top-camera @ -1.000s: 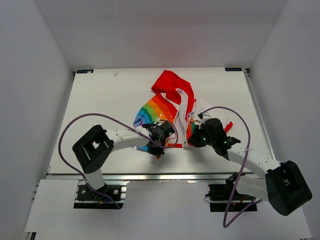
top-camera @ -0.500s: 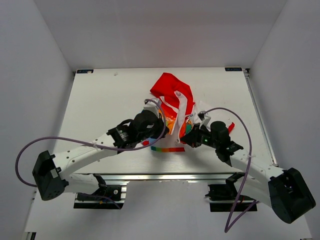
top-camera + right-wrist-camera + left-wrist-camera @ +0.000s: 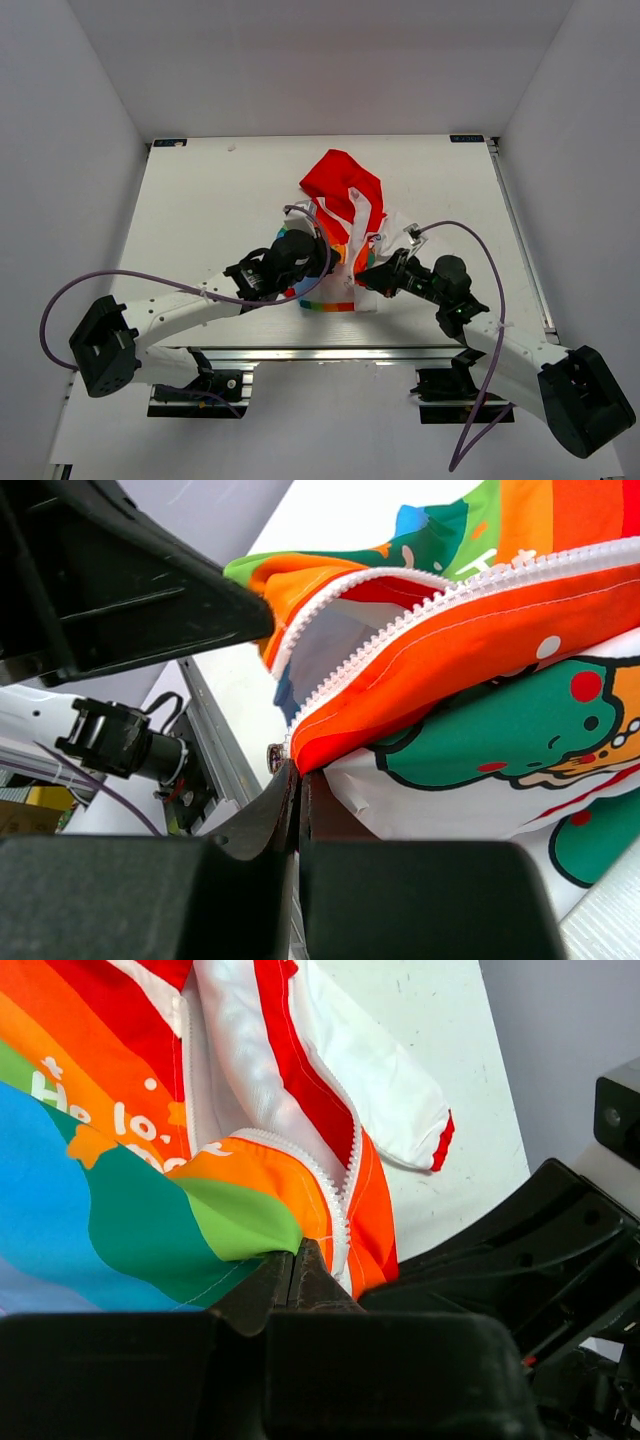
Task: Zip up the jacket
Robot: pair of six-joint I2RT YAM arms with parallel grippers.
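From above: grips the jacket [image 3: 345,215] near its front zipper edges with both claws, the left claw [image 3: 322,262] clenched on the rainbow side and the right claw [image 3: 368,278] clenched on the printed side, tips near each other. Looks like bringing the two open edges together so the zipper can be started; not yet joined. Spreads away beyond both claws, red hood [image 3: 340,175] farthest off. Lies on a white table [image 3: 200,200], boxed in by plain pale walls [image 3: 90,100] left, right and behind.

From the left wrist: shows fingers pressed together, green and orange cloth caught right at the tips. Carries the white zipper [image 3: 335,1215] teeth just beyond the tips and slightly right, climbing the orange edge. Seems held so to lift the corner and keep the teeth exposed. Leaves bare table beyond the cloth; puts the right arm [image 3: 560,1250] close by on the right, black and bulky.

From the right wrist: shows fingers shut on the lowest corner of the orange edge, the cartoon panel hanging to the right of the tips. Arches both rows of teeth above the tips, parted, white lining showing between. Places the left arm [image 3: 120,580] above and left, very near. Reveals the table's metal rail [image 3: 215,750] just left of the tips.
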